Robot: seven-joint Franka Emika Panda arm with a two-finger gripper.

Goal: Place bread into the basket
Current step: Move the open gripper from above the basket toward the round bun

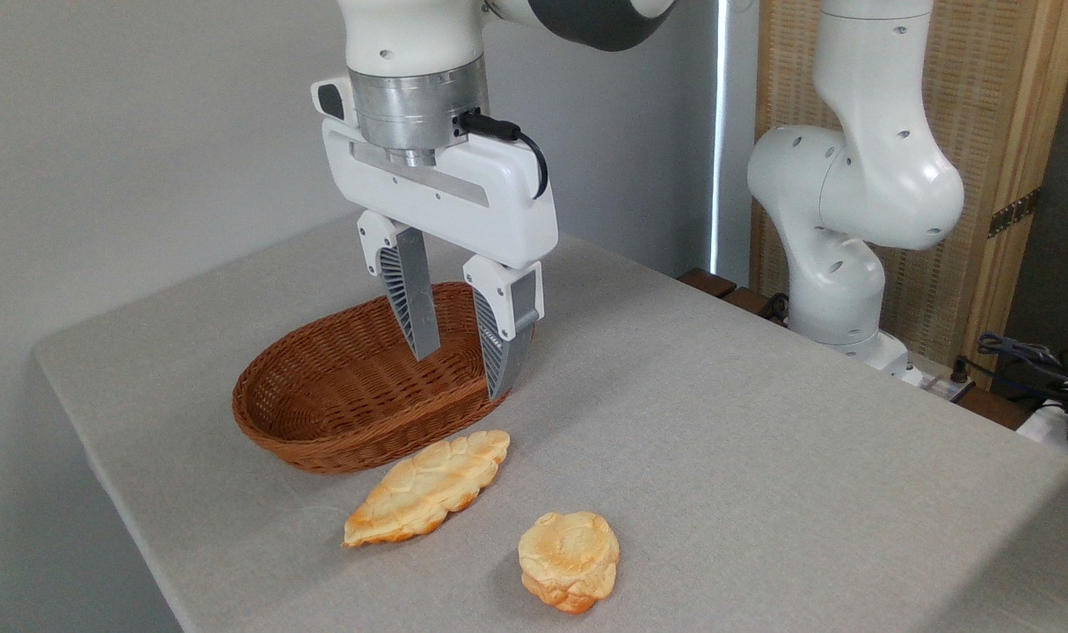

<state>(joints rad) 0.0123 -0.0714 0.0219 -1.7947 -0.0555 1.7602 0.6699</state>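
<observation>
- End effector point(465, 374) hangs in front of the basket's point(340, 387) right end as the camera sees it, fingers pointing down, apart, with nothing between them.
- Its left finger point(410, 303) shows against the basket's inside; the right finger point(503, 338) overlaps the basket's right rim, its tip well above the table point(762, 440). It does not touch the cloth; whether it touches the rim cannot be told.
- Basket sits on the table, oval, woven, reddish-brown, holding nothing.
- Bread point(570, 560) lies on the table in front of the basket and to its right, near the table's front edge, well apart from the basket and the end effector.
- Loaf point(428, 486), long and leaf-shaped, lies just in front of the basket, its far tip close to the basket's wall, between basket and bread and to the bread's left.
- Arm's base point(837, 290) stands right of the basket, at the table's far right edge.
</observation>
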